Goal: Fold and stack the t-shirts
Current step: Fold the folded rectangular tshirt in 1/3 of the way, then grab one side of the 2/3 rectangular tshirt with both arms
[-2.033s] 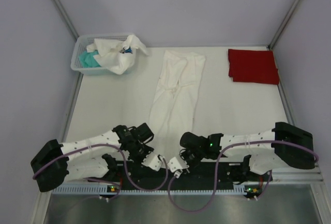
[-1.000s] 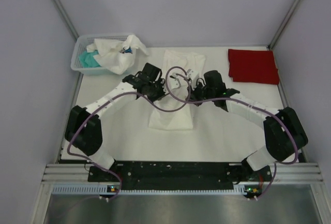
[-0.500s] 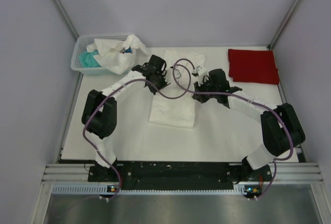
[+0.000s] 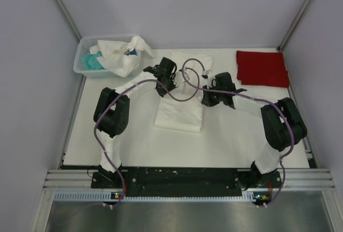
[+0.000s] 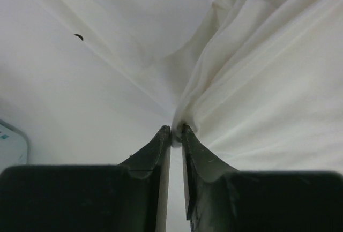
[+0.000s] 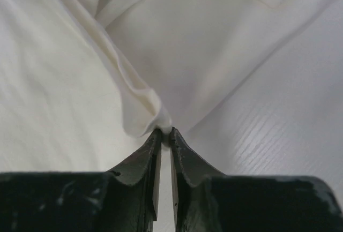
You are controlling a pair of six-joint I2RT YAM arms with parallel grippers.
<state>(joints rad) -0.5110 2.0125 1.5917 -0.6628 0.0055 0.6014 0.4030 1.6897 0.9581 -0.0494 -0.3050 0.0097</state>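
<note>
A white t-shirt (image 4: 179, 111) lies folded over in the middle of the table, its far end near the back edge. My left gripper (image 4: 170, 76) is shut on the shirt's left edge; the left wrist view shows cloth (image 5: 257, 92) pinched at the fingertips (image 5: 161, 138). My right gripper (image 4: 206, 77) is shut on the shirt's right edge, with a fold of cloth (image 6: 142, 111) pinched between its tips. A folded red t-shirt (image 4: 262, 68) lies at the back right. White and teal t-shirts (image 4: 115, 55) are piled in the basket.
A small white plastic basket (image 4: 84, 66) stands at the back left corner. Purple cables (image 4: 185, 84) loop over the white shirt between the two arms. Grey walls close in the table on three sides.
Both grippers have carried the shirt's near end from the table's front edge up toward its far end, doubling the shirt over. In the last half second they moved hardly any farther back.
</note>
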